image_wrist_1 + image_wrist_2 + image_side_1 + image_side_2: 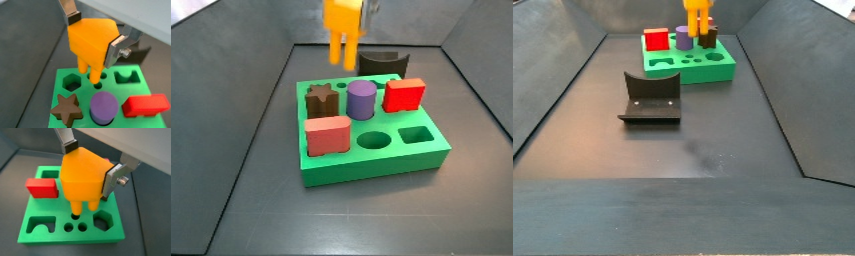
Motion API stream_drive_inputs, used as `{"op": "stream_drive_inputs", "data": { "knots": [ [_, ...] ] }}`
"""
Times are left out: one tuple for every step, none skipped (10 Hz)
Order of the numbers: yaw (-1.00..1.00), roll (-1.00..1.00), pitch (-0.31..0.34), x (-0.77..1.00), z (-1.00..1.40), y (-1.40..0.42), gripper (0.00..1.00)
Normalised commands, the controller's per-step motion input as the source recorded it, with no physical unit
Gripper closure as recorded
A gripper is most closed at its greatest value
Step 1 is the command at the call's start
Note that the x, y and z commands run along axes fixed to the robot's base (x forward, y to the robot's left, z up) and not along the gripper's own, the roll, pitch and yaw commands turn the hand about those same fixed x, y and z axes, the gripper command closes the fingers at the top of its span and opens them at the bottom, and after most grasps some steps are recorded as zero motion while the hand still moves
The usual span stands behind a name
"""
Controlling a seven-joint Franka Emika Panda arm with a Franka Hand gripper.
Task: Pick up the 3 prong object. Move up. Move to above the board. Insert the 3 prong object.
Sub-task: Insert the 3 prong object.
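My gripper (93,35) is shut on the 3 prong object (90,42), an orange block with prong legs hanging down. It also shows in a wrist view (83,175), held by its sides between the silver fingers (113,180). The prongs hang a little above the small round holes (75,226) near one edge of the green board (53,203). In both side views the piece (344,30) (698,22) shows over the board (372,165) (714,72), clear of its top.
A brown star (65,107), a purple cylinder (103,107) and a red block (145,105) sit in the board. A second red block (327,135) stands at its near corner. The dark fixture (651,100) stands on the floor beside the board. Grey walls enclose the floor.
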Motion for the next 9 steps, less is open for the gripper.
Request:
{"op": "stream_drive_inputs", "data": {
  "knots": [
    [-1.0,0.0,-0.111,0.0,-0.76,0.0,1.0],
    [-0.88,-0.15,-0.187,0.15,-0.59,0.03,1.0],
    [-0.72,-0.22,-0.19,0.28,-0.35,0.15,1.0],
    [-0.35,-0.18,0.0,0.29,-0.12,0.46,1.0],
    [-0.16,-0.05,0.056,0.17,-0.02,0.35,1.0],
    [-0.08,-0.02,0.057,0.04,0.0,0.29,1.0],
    [-0.04,-0.01,0.0,-0.02,0.0,0.03,1.0],
    [-0.03,0.0,-0.02,-0.03,0.0,-0.07,1.0],
    [-0.04,0.0,0.0,0.0,-0.1,-0.09,1.0]
  ]
}}
